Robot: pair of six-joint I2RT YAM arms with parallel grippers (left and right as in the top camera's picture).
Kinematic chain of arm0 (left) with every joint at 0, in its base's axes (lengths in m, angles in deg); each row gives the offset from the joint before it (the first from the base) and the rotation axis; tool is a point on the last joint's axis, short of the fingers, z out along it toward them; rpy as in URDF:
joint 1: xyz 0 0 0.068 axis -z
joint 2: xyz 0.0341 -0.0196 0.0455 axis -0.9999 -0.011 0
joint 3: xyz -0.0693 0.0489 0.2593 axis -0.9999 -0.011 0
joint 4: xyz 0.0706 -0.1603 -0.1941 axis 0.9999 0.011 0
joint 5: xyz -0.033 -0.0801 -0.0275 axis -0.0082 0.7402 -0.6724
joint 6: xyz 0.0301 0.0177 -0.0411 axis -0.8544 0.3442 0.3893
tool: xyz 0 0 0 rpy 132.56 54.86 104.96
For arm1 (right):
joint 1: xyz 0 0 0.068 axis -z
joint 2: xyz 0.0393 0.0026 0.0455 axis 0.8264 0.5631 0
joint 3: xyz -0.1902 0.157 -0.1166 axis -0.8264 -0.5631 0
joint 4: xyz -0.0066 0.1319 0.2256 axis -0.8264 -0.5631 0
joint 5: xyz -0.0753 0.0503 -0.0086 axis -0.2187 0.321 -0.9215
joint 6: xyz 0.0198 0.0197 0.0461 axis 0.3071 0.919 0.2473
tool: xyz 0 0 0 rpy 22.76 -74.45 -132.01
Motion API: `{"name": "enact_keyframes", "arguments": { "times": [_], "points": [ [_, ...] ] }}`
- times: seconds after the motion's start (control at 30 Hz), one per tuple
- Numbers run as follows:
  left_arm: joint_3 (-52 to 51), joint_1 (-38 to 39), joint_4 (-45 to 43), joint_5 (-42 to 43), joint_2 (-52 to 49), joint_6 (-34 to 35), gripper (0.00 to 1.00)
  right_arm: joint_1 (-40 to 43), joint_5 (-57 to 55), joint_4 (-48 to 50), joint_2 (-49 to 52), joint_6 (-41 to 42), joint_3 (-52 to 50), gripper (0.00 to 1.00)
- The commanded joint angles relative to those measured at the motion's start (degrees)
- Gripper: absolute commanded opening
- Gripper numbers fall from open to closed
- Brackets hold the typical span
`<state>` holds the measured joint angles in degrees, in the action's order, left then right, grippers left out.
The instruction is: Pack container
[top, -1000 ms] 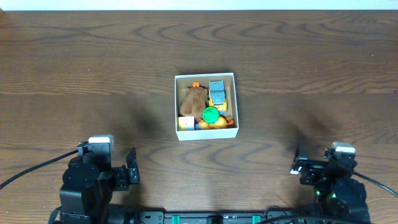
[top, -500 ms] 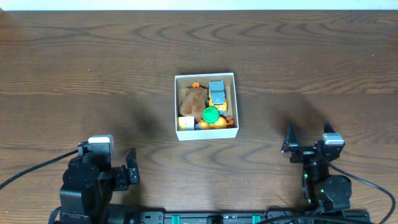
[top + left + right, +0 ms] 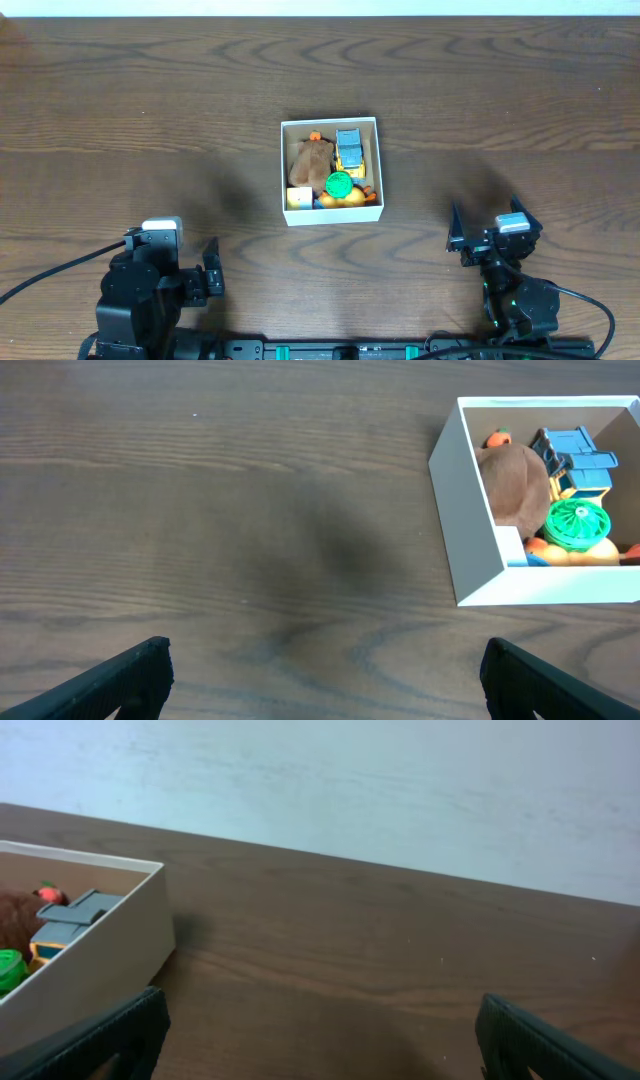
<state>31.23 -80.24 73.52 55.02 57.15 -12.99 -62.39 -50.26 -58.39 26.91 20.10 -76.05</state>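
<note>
**Dark wood table with a filled box at its middle, both arms low at the near edge**

Dark brown wood-grain table (image 3: 120,100) fills the overhead view, and a pale wall (image 3: 400,780) stands behind its far edge in the right wrist view. Near the middle of the table stands the small square cardboard box (image 3: 335,214), white outside and open at the top, well apart from both arms. It holds several toys packed close together. A brown plush toy (image 3: 310,160) lies on its left side and a blue and yellow toy vehicle (image 3: 349,148) sits toward the far right corner. A green round ribbed disc (image 3: 339,184) rests just in front of these, with some orange rounded pieces (image 3: 350,198) along the near wall. A pale little cube (image 3: 299,196) fills the near left corner, and a small orange bit (image 3: 315,135) sits against the far wall (too small to tell what it is).

The left gripper (image 3: 325,680) sits at the near left of the table. Its two black fingers (image 3: 140,675) are spread wide at the lower corners of its own camera view, with nothing between them. The box lies ahead of it and to its right. The right gripper (image 3: 320,1030) is at the near right, jaws likewise wide apart and holding nothing. One corner of the box shows at the left edge of its view, with the blue vehicle peeking above the wall.
</note>
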Motion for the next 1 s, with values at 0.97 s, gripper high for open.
{"name": "enact_keyframes", "arguments": {
  "times": [0.97],
  "points": [
    [-0.98, -3.41, 5.81, 1.11, 3.63, -0.52, 0.98, 1.07, 0.66, -0.11, -0.31, -1.16, -0.20, 0.99]
  ]
}}
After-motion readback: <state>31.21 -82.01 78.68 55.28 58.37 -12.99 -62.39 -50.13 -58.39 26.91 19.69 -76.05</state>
